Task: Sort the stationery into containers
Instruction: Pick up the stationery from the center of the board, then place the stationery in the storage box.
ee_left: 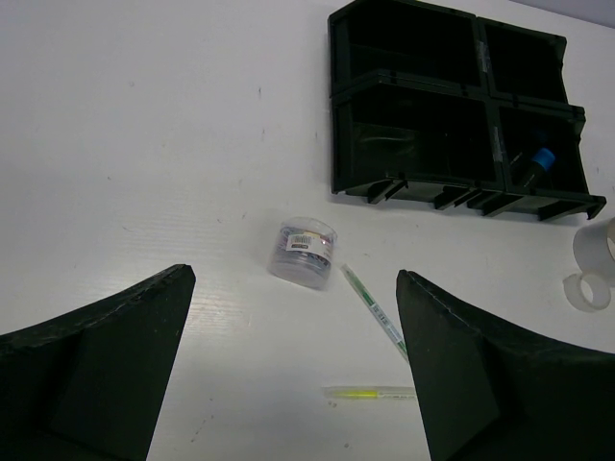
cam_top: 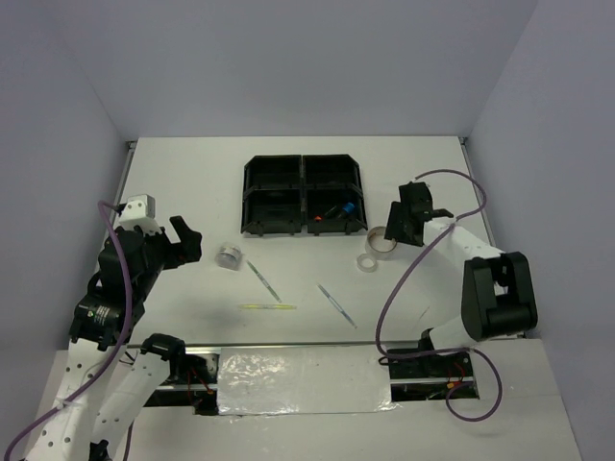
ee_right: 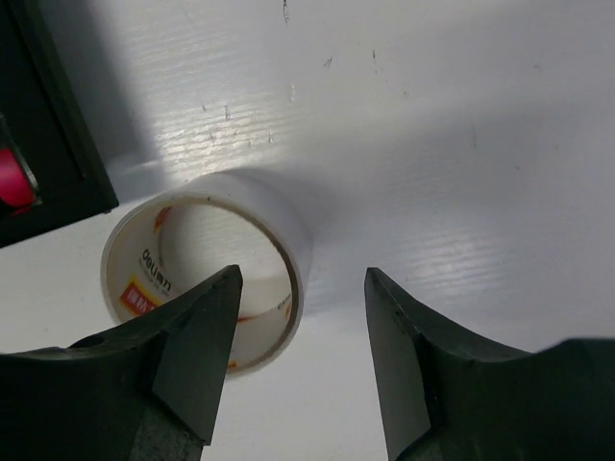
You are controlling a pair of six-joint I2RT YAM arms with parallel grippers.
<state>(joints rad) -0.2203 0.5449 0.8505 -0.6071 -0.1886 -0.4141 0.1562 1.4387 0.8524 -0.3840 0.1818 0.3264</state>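
The black four-compartment tray [cam_top: 303, 195] stands at the back centre. A blue-capped highlighter [cam_top: 346, 206] and a red-capped one [cam_top: 317, 221] lie in its near right compartment. A beige tape roll [cam_top: 381, 238] and a smaller clear roll [cam_top: 368, 260] lie right of the tray. My right gripper [cam_top: 408, 216] is open over the beige roll [ee_right: 279, 216]; in the right wrist view [ee_right: 303, 274] the roll's near wall lies between the jaws. My left gripper [cam_top: 187, 237] is open and empty, left of the small clear tub. Two grey pens [cam_top: 262, 279] [cam_top: 336, 304] and a yellow-green stick [cam_top: 269, 307] lie in front.
The left wrist view shows the tray [ee_left: 452, 106], the small clear tub, a pen [ee_left: 377, 309], the stick [ee_left: 370, 392] and both tape rolls [ee_left: 596, 245] on the white table. The tray's corner [ee_right: 48, 144] is close to the left of the right gripper.
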